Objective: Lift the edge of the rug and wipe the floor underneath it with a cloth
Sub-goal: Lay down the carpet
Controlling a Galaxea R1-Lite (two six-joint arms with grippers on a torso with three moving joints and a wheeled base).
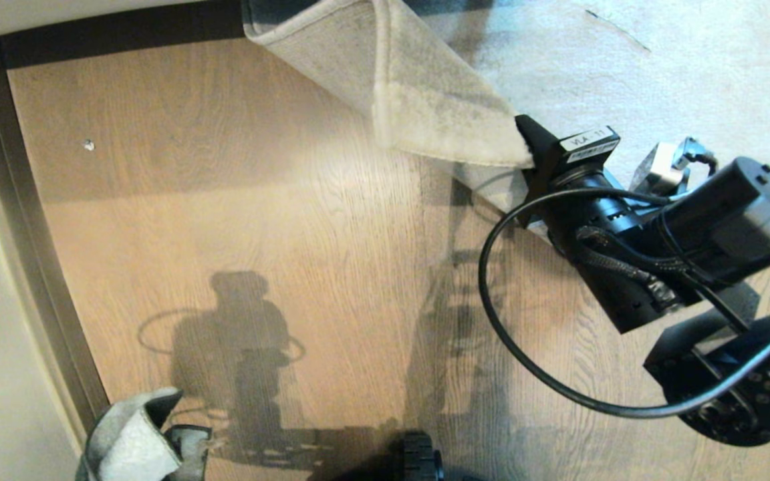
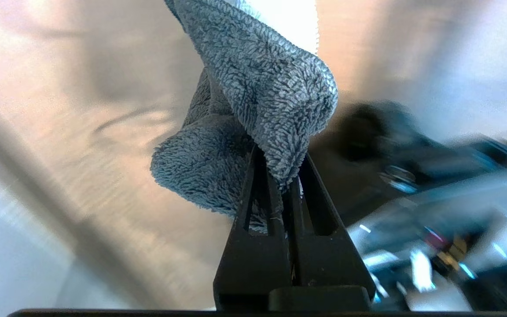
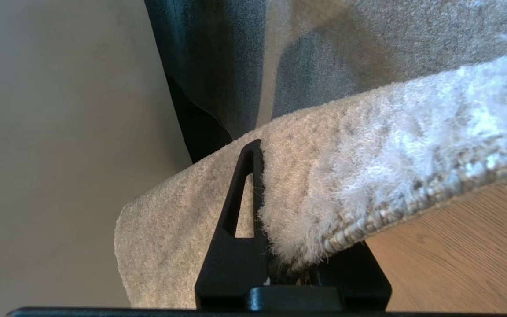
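My right gripper (image 1: 529,155) is shut on the rug edge (image 1: 445,113) and holds it raised and folded back, so the pale pile hangs above the floor (image 1: 258,200). In the right wrist view the rug edge (image 3: 368,176) lies across the gripper (image 3: 286,171), with one black finger (image 3: 242,198) in front of the pile and the other hidden beneath it. At the near left, my left gripper (image 1: 184,444) is shut on the cloth (image 1: 127,447), well above the brown planks. In the left wrist view the gripper (image 2: 280,176) pinches the fuzzy grey cloth (image 2: 271,88).
A dark skirting strip (image 1: 37,267) and a pale wall border the floor at left and far side. A small white speck (image 1: 89,144) lies on the planks. The right arm's black cable (image 1: 492,287) loops over the floor. A base wheel (image 1: 418,461) shows at the near edge.
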